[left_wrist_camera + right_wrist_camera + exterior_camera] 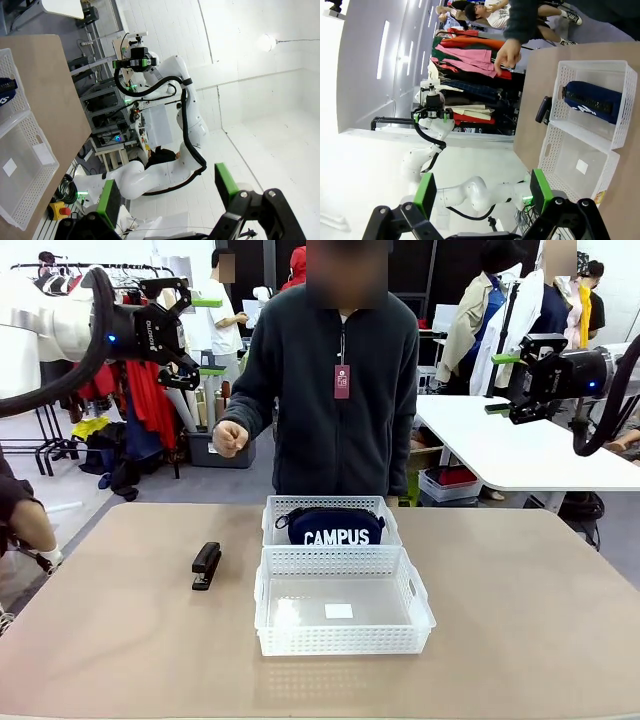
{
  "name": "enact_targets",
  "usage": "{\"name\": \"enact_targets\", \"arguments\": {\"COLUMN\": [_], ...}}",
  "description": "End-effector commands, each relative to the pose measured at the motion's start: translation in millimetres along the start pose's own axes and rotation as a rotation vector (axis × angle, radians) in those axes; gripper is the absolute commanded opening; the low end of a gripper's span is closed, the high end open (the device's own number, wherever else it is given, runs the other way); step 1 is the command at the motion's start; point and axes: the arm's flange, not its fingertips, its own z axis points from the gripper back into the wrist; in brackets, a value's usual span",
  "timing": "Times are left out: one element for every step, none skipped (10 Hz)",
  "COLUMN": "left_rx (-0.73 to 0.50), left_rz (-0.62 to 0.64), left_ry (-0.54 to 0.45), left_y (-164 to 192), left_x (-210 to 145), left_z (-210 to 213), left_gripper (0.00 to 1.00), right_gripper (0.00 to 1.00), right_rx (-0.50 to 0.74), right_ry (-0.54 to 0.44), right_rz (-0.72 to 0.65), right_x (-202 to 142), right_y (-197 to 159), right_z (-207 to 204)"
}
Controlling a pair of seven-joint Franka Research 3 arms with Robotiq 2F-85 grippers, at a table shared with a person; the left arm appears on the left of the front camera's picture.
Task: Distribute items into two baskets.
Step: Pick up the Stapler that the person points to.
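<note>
Resting in a lattice-walled white tray, soft navy pouch.

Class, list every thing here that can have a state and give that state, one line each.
pouch, lying inside the far basket
far basket, holds the pouch
near basket, no item inside
stapler, closed, on the table outside both baskets
left hand, open, raised, holding nothing
right hand, open, raised, holding nothing
</note>
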Motion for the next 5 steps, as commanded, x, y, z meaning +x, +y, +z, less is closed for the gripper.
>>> {"name": "enact_targets", "arguments": {"left_rx": [-0.002, -0.002, -0.002, -0.002, -0.002], "left_rz": [-0.005, -0.005, -0.005, -0.005, -0.005], "left_ry": [0.001, 0.001, 0.001, 0.001, 0.001], "left_y": [-1.1, -1.1, -1.1, -1.1, -1.1], "left_x": [0.0, 0.0, 0.0, 0.0, 0.0], "left_z": [0.6, 0.6, 0.6, 0.6, 0.6], "left_gripper": [1.0, 1.0, 1.0, 1.0, 1.0], "right_gripper": [1.0, 1.0, 1.0, 1.0, 1.0], "right_rx": [0.001, 0.001, 0.001, 0.001, 0.001], "right_ry": [-0.003, -0.003, -0.003, -0.003, -0.003], "right_rz": [0.001, 0.001, 0.001, 0.001, 0.001], "right_x": [-0.1, -0.1, -0.1, -0.1, -0.1], "right_y": [1.7, 1.7, 1.7, 1.7, 1.7], "right_z": [0.4, 0.4, 0.4, 0.4, 0.4]}}
